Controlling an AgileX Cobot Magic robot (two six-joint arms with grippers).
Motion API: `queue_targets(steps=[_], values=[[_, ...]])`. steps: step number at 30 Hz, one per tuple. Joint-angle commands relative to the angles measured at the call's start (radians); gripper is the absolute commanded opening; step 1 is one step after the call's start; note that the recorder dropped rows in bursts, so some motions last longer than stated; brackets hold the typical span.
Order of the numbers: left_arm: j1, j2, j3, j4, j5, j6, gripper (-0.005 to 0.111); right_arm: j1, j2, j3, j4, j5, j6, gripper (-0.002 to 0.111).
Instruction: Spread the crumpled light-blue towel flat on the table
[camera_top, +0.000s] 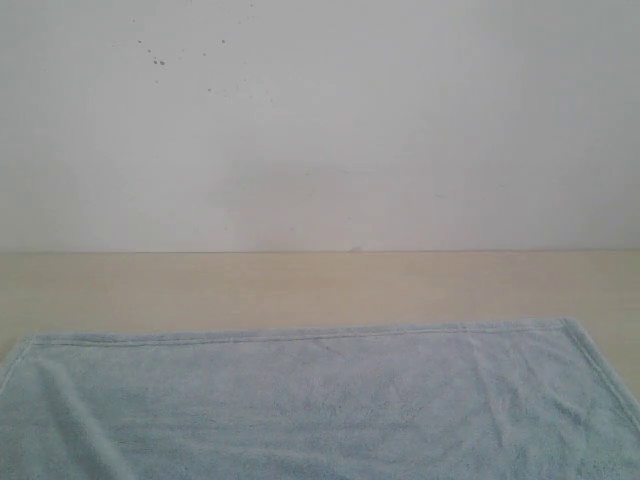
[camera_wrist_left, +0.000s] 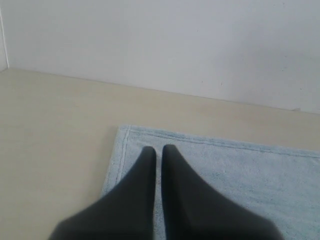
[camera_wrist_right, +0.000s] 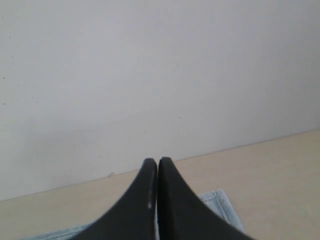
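The light-blue towel lies spread out on the beige table, its far hemmed edge straight and both far corners showing; a soft fold runs near its left end. Neither gripper appears in the exterior view. In the left wrist view my left gripper hovers over the towel near its far left corner, black fingers nearly together with nothing between them. In the right wrist view my right gripper is shut and empty above the towel's far right corner.
A white speckled wall rises behind the table. Bare tabletop runs between the towel's far edge and the wall, and beside the towel's left corner and right corner.
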Motion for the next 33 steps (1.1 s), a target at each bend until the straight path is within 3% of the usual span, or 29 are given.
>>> queue_targets(steps=[1, 5, 10, 18, 23, 27, 33], values=[[-0.007, -0.004, 0.004, -0.003, -0.003, -0.010, 0.004, -0.003, -0.002, 0.000, 0.001, -0.011, -0.005, 0.000], [-0.007, -0.004, 0.004, -0.010, -0.067, -0.010, 0.004, -0.003, -0.002, 0.000, 0.001, -0.011, -0.005, 0.000], [-0.007, -0.004, 0.004, -0.012, -0.279, -0.010, 0.004, -0.003, -0.002, 0.000, 0.001, -0.011, -0.005, 0.000], [-0.003, -0.004, 0.004, -0.012, -0.281, 0.106, 0.004, -0.003, -0.002, 0.000, 0.001, -0.011, -0.005, 0.000], [-0.001, -0.004, 0.004, -0.139, -0.284, 0.504, 0.004, -0.003, -0.002, 0.000, 0.001, -0.011, -0.005, 0.000], [-0.001, -0.004, 0.004, -0.146, -0.252, 0.513, 0.004, -0.003, -0.002, 0.000, 0.001, -0.011, -0.005, 0.000], [0.054, -0.004, 0.004, -0.148, -0.243, 0.513, 0.004, -0.003, -0.002, 0.000, 0.001, -0.011, -0.005, 0.000]])
